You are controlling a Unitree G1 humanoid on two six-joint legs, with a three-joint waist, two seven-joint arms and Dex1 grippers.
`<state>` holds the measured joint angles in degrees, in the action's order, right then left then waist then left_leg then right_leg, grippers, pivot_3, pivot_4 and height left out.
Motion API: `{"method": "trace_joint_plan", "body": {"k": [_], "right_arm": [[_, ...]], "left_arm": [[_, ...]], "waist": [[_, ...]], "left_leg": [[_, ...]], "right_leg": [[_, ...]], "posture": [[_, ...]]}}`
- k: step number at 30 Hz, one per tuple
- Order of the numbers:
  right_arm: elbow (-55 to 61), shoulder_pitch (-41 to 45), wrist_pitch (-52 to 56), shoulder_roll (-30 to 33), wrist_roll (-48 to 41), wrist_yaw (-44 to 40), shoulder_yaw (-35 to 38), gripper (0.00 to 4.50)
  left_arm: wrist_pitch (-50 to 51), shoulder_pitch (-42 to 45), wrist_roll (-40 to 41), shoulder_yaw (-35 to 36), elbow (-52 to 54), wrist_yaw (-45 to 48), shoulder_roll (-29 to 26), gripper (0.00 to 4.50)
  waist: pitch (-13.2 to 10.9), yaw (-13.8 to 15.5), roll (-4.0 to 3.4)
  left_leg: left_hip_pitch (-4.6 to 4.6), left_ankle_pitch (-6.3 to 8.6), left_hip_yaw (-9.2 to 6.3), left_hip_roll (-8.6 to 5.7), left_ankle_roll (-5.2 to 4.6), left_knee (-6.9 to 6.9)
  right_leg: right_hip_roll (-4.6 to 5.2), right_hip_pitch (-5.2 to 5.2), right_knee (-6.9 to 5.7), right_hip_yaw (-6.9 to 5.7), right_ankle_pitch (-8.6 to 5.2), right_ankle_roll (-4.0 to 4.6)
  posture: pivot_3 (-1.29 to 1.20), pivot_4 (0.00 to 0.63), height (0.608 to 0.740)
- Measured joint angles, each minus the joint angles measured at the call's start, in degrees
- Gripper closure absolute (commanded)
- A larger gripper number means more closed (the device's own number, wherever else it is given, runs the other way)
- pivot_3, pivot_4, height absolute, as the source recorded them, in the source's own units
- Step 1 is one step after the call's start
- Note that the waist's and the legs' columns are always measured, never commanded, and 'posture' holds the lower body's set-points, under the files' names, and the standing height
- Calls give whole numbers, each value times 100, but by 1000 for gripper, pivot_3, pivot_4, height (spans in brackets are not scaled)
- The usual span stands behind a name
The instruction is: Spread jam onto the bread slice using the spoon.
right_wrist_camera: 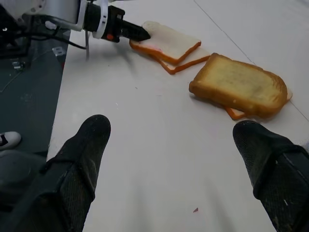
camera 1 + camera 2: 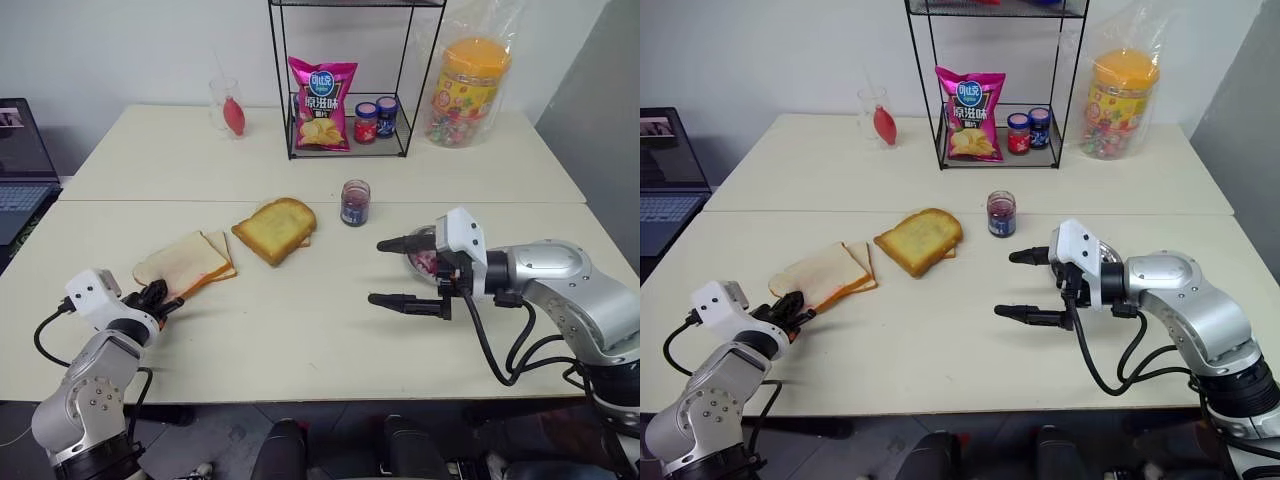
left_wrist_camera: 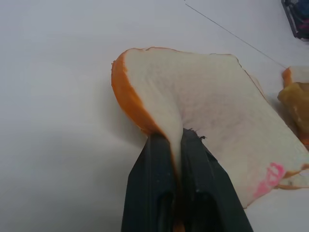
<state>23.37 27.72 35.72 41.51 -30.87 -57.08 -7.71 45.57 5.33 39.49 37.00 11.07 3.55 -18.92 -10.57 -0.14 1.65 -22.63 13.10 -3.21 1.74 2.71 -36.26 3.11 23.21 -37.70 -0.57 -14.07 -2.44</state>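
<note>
The bread slice, white with a tan crust and a pink smear, lies on top of another slice at the table's left. My left gripper is shut on its near edge, pinching the crust so the edge lifts slightly. The same grip shows at the table's front left. The jam is in a small glass jar standing mid-table. My right gripper hovers open over the table to the right of centre, pointing left, with nothing between its fingers. The spoon is out of view.
A toasted slice lies between the bread and the jar. A small dish with pink-red contents sits behind my right gripper. At the back stand a wire rack with a crisp bag, a candy jar and a glass. A laptop sits at the far left.
</note>
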Motion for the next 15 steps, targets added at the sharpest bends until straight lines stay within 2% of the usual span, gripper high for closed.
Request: {"method": "trace_joint_plan", "body": {"k": [8, 15], "right_arm": [[-1, 0, -9, -54, -78, 17, 218, 0], [-1, -20, -5, -40, -79, 79, 272, 0]], "left_arm": [[-257, -67, 112, 24, 28, 98, 38, 4496], [-294, -181, 975, 268, 406, 244, 79, 4496]], "waist": [[0, 2, 0], [0, 3, 1]], "left_leg": [[-5, 0, 0, 0, 0, 2], [-8, 0, 0, 0, 0, 2]], "right_leg": [[0, 2, 6, -1, 0, 0], [1, 3, 8, -1, -1, 1]], "posture": [[0, 150, 740], [0, 150, 740]]}}
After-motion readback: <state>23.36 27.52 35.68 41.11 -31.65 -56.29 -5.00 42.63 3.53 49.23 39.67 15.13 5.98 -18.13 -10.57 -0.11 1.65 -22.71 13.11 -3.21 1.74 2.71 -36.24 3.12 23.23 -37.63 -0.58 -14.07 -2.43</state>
